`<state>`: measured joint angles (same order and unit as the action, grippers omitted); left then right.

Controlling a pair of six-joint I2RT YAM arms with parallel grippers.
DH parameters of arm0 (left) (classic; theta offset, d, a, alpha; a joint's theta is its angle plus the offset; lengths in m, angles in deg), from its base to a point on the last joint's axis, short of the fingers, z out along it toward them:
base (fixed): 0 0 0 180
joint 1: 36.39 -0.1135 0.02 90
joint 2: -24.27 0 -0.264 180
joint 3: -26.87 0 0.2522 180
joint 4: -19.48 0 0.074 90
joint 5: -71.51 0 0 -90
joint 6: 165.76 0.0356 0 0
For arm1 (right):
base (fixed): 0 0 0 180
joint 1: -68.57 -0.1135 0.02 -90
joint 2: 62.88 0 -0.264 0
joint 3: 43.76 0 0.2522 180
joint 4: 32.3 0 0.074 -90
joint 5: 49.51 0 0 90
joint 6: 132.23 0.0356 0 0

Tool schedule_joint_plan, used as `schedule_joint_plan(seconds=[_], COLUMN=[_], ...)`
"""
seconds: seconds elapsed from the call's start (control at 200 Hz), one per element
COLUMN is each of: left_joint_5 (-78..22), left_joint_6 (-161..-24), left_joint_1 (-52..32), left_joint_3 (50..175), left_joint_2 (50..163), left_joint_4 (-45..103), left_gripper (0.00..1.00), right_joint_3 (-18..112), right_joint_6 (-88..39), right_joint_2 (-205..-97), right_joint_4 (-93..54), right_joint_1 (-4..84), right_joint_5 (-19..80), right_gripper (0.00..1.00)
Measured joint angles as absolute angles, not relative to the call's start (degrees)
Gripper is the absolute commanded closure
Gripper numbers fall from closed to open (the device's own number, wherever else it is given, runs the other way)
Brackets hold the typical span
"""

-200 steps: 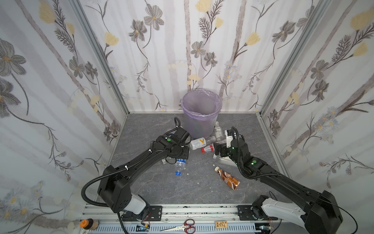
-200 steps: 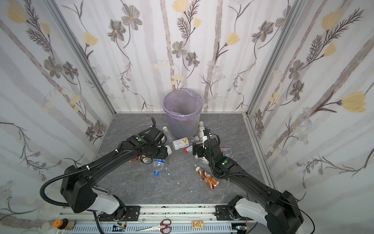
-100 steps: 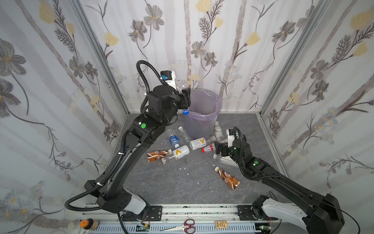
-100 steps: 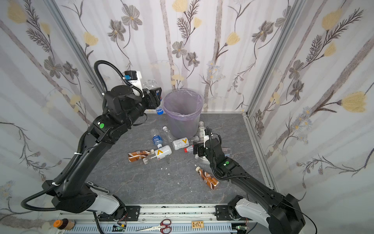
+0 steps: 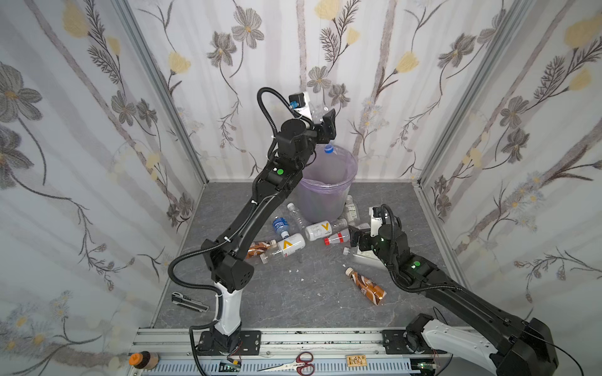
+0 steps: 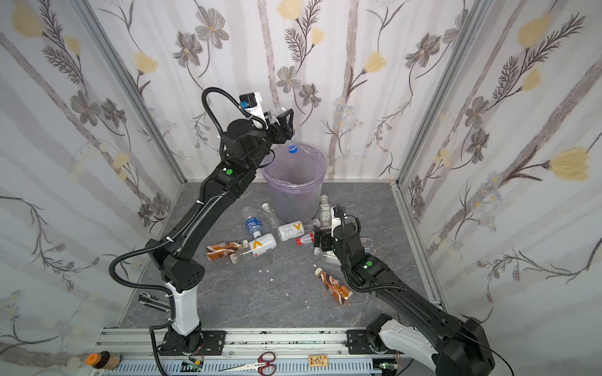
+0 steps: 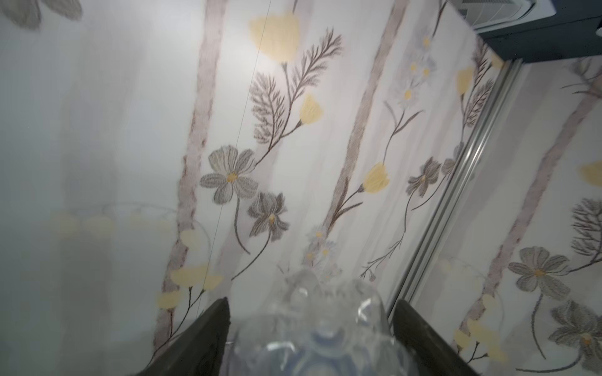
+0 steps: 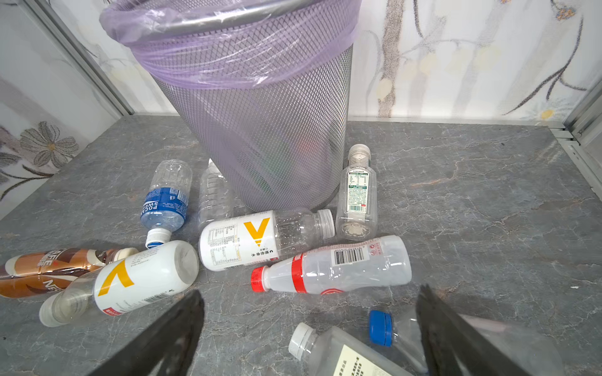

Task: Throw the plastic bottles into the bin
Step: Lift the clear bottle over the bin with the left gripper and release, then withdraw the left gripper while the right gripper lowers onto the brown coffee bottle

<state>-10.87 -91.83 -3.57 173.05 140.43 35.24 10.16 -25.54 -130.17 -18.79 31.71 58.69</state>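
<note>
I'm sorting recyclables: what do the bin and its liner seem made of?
The bin looks like grey metal mesh, matt: diamond lattice, solid rim. Its liner looks like thin translucent lilac plastic film, glossy, creased, folded over the rim.

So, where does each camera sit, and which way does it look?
Top views: above the front rail, looking down on table, bin, left arm, right arm.
Left wrist: high near the bin, facing wallpaper; left gripper flanks a clear bottle.
Right wrist: low over table, facing bin; right gripper open.
Shared: bin, in top and right wrist views.
</note>
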Motion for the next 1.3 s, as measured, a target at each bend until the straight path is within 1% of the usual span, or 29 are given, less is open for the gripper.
schedule_joint_plan(seconds=[0.105, 0.2, 0.295, 0.36, 0.47, 0.57, 0.719, 0.844, 1.049, 1.169, 1.304], left_joint_5=[-12.77, -14.26, -16.44, -16.49, -14.87, -15.04, -14.17, -13.21, -11.20, -10.74, -10.85], left_joint_6=[-95.96, -95.13, -92.14, -91.70, -89.87, -89.04, -88.38, -89.30, -92.58, -95.96, -100.77], left_joint_1=[-6.28, -4.38, -1.61, -1.34, -1.39, -1.06, -1.10, -1.39, -1.96, -2.90, -4.21], left_joint_3=[177.03, 178.43, 179.07, 178.43, 173.64, 166.24, 149.01, 137.93, 122.65, 113.71, 106.70], left_joint_2=[146.07, 145.63, 141.41, 138.11, 131.56, 127.14, 117.68, 109.96, 100.15, 96.48, 94.16], left_joint_4=[42.95, 45.81, 45.84, 45.31, 43.04, 42.12, 40.29, 36.88, 32.20, 30.52, 30.06], left_gripper=[0.00, 0.00, 0.00, 0.00, 0.00, 0.00, 0.00, 0.00, 0.00, 0.00, 0.00], right_joint_3=[10.03, 9.81, 9.55, 9.53, 9.55, 9.57, 9.59, 9.94, 11.80, 12.06, 12.20], right_joint_6=[-25.30, -25.15, -24.73, -24.69, -24.28, -24.08, -24.08, -23.71, -21.83, -20.80, -19.77], right_joint_2=[-129.45, -129.23, -129.49, -130.10, -130.84, -131.09, -132.00, -133.49, -138.08, -140.51, -143.98], right_joint_4=[-18.68, -18.68, -18.68, -18.68, -18.68, -18.68, -18.25, -15.86, -6.60, -1.35, 4.79], right_joint_1=[31.80, 31.84, 31.84, 31.84, 31.84, 31.82, 31.82, 31.75, 29.83, 27.12, 25.02], right_joint_5=[58.69, 58.69, 58.65, 58.49, 58.38, 58.10, 57.51, 57.53, 58.08, 58.87, 59.32], right_gripper=[0.00, 0.00, 0.00, 0.00, 0.00, 0.00, 0.00, 0.00, 0.00, 0.00, 0.00])
